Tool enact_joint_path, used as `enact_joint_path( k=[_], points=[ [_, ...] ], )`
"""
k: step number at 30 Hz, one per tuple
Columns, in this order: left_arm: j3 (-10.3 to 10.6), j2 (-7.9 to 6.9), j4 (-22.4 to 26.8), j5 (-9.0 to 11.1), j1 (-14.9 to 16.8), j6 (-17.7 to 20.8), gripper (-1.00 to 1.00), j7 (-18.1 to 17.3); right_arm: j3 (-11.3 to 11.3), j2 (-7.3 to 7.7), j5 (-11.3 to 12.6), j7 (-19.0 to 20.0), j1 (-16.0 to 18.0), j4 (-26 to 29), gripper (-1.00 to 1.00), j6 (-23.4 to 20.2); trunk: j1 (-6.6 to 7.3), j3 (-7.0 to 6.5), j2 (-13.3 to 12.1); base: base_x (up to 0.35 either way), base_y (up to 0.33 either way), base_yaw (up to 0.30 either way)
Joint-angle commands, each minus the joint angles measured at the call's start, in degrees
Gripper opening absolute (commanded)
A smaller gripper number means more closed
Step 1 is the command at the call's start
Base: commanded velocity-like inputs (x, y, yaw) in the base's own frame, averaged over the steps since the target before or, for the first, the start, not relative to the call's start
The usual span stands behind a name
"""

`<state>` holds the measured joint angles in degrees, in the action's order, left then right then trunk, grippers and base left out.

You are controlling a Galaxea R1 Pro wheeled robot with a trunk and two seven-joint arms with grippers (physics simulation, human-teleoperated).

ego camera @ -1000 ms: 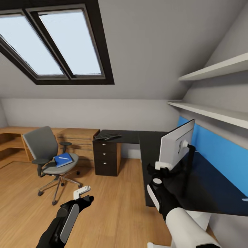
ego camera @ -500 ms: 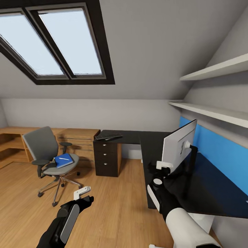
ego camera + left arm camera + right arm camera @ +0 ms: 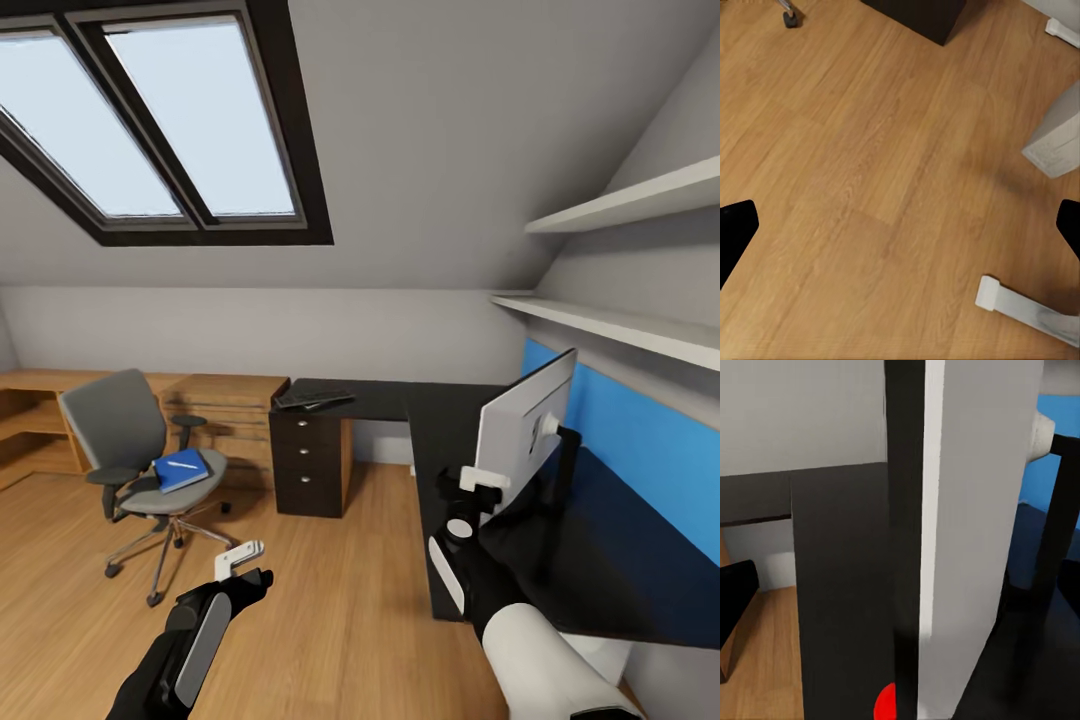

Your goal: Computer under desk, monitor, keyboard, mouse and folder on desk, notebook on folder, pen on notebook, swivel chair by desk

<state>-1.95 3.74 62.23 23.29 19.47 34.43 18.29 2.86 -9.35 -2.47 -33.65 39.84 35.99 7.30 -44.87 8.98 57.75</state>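
Observation:
My right gripper is open around the near edge of the monitor, whose white back faces me. It stands on the black desk, its thin neck rising from the desktop near the blue wall panel. The keyboard lies on the desk's far wing. The swivel chair stands on the floor to the left, the blue folder on its seat with the white pen on top. I cannot make out the notebook or the mouse. The pale computer stands on the floor. My left gripper hangs open over bare floor.
A light wooden chest and low shelving line the back wall behind the chair. Two white shelves jut from the right wall above the desk. The desk's drawer unit stands between chair and desk corner. Open wood floor lies ahead.
The view has shifted slightly. The monitor has stayed in its place on the desk. The left arm holds its pose.

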Motion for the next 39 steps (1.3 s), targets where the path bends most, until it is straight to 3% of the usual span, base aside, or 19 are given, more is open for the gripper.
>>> enact_joint_path(
  k=[1, 17, 39],
  points=[
    [-0.1, 0.04, 0.1, 0.6, 0.0, 0.2, 1.0, 0.4, 0.1, 0.03, -0.3, -0.4, 0.1, -0.1, 1.0, 0.0, -0.02, 0.09, 0.1, 0.121, 0.0, 0.0],
    [-0.1, 0.04, -0.1, 0.6, 0.0, 0.3, 1.0, 0.4, -0.4, 2.17, -0.2, -0.5, 0.1, -0.3, 1.0, 0.1, -0.02, 0.09, 0.1, 0.066, -0.026, 0.0],
    [0.0, 0.04, -0.2, 0.6, 0.0, 0.3, 1.0, 0.4, -0.4, 2.4, -0.2, -1.8, 0.1, -0.3, 1.0, 0.0, -0.02, 0.09, 0.1, 0.002, -0.005, 0.0]
  ],
)
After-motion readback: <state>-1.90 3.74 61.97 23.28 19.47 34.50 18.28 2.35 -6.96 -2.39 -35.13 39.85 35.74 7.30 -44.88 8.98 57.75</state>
